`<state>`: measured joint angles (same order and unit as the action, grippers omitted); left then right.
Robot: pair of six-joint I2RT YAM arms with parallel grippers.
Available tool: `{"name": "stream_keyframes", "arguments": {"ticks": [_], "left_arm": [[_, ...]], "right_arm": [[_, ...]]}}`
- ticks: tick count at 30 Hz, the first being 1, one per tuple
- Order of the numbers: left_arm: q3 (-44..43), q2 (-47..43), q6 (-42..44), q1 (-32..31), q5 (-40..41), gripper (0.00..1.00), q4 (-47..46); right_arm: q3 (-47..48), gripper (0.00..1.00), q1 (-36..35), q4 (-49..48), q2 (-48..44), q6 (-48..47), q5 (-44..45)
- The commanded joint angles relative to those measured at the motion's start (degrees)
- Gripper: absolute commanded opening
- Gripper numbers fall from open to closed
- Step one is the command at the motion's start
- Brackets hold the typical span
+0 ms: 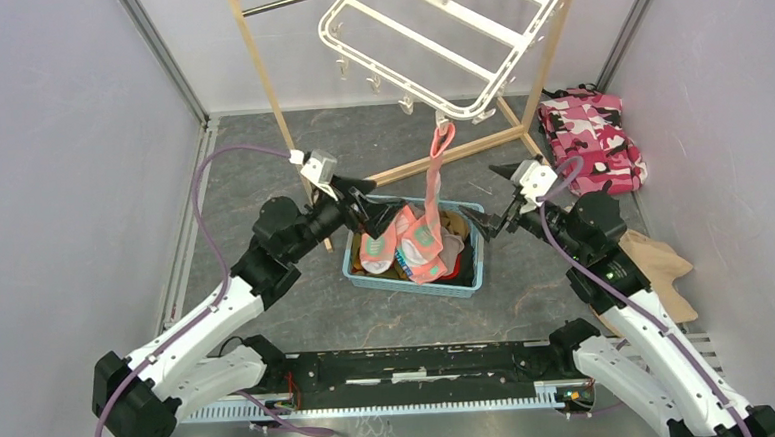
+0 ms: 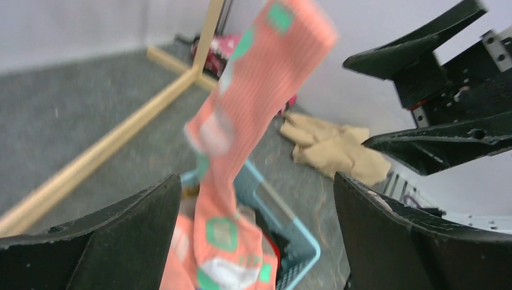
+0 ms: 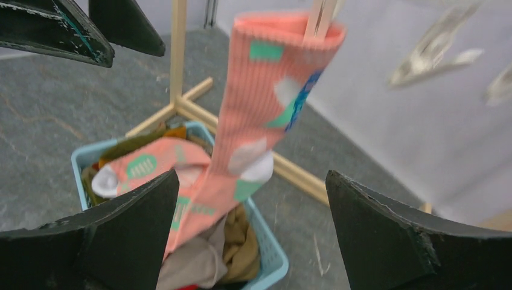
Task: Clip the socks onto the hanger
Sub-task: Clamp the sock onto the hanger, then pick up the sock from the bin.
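The white hanger (image 1: 454,35) hangs tilted from the wooden stand at the back. A salmon-pink sock with teal and white patches (image 1: 434,181) dangles from one of its front clips (image 3: 320,18) and reaches down into the light blue basket (image 1: 472,274). This hanging sock (image 2: 253,103) (image 3: 265,109) is free of both grippers. My left gripper (image 1: 371,204) (image 2: 256,241) stands open just left of it. At the sock's right, my right gripper (image 1: 493,198) (image 3: 253,235) is open too. More socks (image 1: 380,244) (image 3: 145,163) lie in the basket.
The light wooden stand (image 1: 266,85) has floor bars running behind the basket. A pink camouflage cloth (image 1: 595,138) lies at the back right and a tan garment (image 1: 656,264) (image 2: 332,145) at the right. Grey walls close in on both sides.
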<state>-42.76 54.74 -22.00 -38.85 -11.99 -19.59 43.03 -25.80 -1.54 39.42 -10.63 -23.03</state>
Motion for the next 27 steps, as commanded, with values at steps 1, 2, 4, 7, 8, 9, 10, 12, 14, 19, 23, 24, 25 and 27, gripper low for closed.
{"name": "stream_keyframes", "arguments": {"ticks": [1, 2, 4, 7, 8, 9, 10, 12, 14, 19, 23, 24, 25, 27], "left_arm": [[4.3, -0.4, -6.9, 0.3, 2.7, 1.0, 7.6], [5.2, -0.2, -7.8, 0.3, 3.1, 1.0, 8.6], [6.6, 0.7, -8.9, 0.3, 3.2, 0.97, 10.6], [7.5, 2.5, -9.7, 0.3, 3.1, 0.83, 12.9], [7.4, 3.5, -9.9, 0.3, 3.2, 0.78, 13.4], [6.9, 4.0, -9.9, 0.3, 3.7, 0.76, 14.1], [6.1, 5.1, -9.5, 0.3, 4.4, 0.74, 15.0], [4.1, 6.6, -8.4, 0.2, 6.4, 0.74, 16.8], [1.0, 8.6, -7.1, 0.1, 9.1, 0.75, 20.0], [-7.5, 16.3, -1.2, -2.1, 18.8, 0.75, 29.8], [-14.2, 24.2, 2.4, -6.5, 25.8, 0.73, 34.0], [-15.7, 25.5, 2.7, -7.7, 27.1, 0.73, 34.5], [-17.5, 27.8, 3.5, -8.8, 29.2, 0.72, 35.4], [-20.2, 31.0, 4.3, -10.5, 32.9, 0.7, 37.4]], "right_arm": [[-5.0, 0.98, 2.2, 3.4, -2.9, 1.5, -2.5], [-6.0, 0.98, 2.5, 4.0, -3.2, 1.5, -2.2], [-8.2, 0.98, 3.0, 4.9, -4.0, 1.9, -1.6], [-10.8, 0.98, 3.4, 6.6, -4.6, 1.6, -2.5], [-11.6, 0.98, 3.6, 7.3, -4.7, 0.8, -3.0], [-12.0, 0.98, 3.6, 7.9, -4.6, 0.4, -2.9], [-12.6, 0.98, 3.8, 8.3, -4.6, -0.1, -3.0], [-13.4, 0.98, 4.2, 8.5, -4.4, -0.4, -3.5], [-14.0, 0.98, 5.2, 8.6, -4.0, -0.3, -4.7], [-13.2, 0.98, 9.0, 13.7, 0.2, -1.4, -8.4], [-8.8, 0.98, 12.8, 18.0, 6.4, -4.8, -13.0], [-7.6, 0.98, 13.3, 19.3, 8.1, -6.3, -14.2], [-6.2, 0.96, 13.8, 20.8, 10.5, -7.5, -15.2], [-3.7, 0.93, 15.1, 23.1, 14.4, -9.0, -17.6]]}}
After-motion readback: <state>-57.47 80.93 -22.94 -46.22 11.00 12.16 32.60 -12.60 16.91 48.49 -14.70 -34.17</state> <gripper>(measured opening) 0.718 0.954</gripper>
